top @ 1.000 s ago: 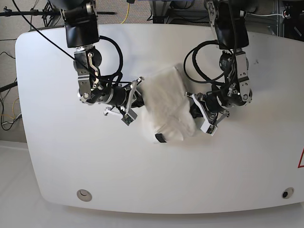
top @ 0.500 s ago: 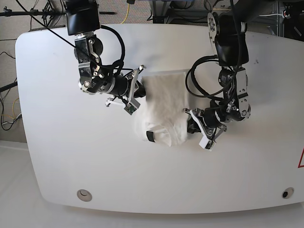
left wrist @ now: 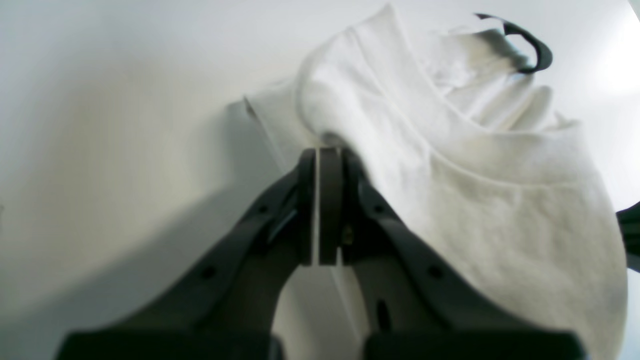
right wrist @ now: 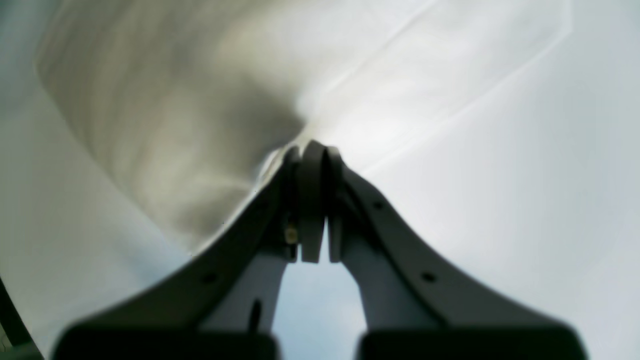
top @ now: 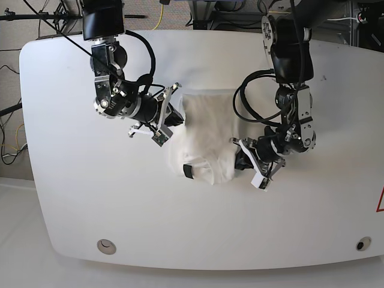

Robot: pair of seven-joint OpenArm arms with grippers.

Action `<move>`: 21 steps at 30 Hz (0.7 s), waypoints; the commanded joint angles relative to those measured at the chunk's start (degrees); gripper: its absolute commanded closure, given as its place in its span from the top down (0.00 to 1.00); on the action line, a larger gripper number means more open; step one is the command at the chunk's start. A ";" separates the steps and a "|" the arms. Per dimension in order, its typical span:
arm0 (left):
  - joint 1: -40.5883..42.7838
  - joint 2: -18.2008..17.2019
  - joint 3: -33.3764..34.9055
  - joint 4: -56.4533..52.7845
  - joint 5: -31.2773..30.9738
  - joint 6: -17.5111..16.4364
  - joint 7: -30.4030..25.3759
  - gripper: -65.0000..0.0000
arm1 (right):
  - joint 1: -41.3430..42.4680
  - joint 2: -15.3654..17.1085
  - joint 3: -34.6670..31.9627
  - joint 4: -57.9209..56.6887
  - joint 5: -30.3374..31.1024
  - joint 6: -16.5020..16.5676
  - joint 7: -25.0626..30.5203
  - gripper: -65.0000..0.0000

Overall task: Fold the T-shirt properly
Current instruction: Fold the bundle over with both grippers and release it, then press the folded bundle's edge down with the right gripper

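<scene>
Base view: the T-shirt (top: 207,141) lies bunched mid-table (top: 72,198), white side up. The left gripper (top: 239,157) pinches its edge, jaws closed on cloth; the right gripper (top: 179,115) likewise clamps the opposite edge.

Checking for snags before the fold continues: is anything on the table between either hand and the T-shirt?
Nothing visible. The left hand and right hand are each shut directly on the T-shirt, and the table around it shows no other object.
</scene>
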 commanded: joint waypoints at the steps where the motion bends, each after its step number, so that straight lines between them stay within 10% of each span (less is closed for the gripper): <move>1: -0.68 -0.53 -0.05 3.70 -1.17 -0.12 -1.08 0.00 | 0.81 2.22 0.47 1.15 0.96 0.08 1.00 0.00; 21: 13.30 -8.79 -9.28 34.73 1.73 -0.12 16.94 0.00 | -13.78 2.66 0.03 14.95 1.14 0.08 -2.51 0.00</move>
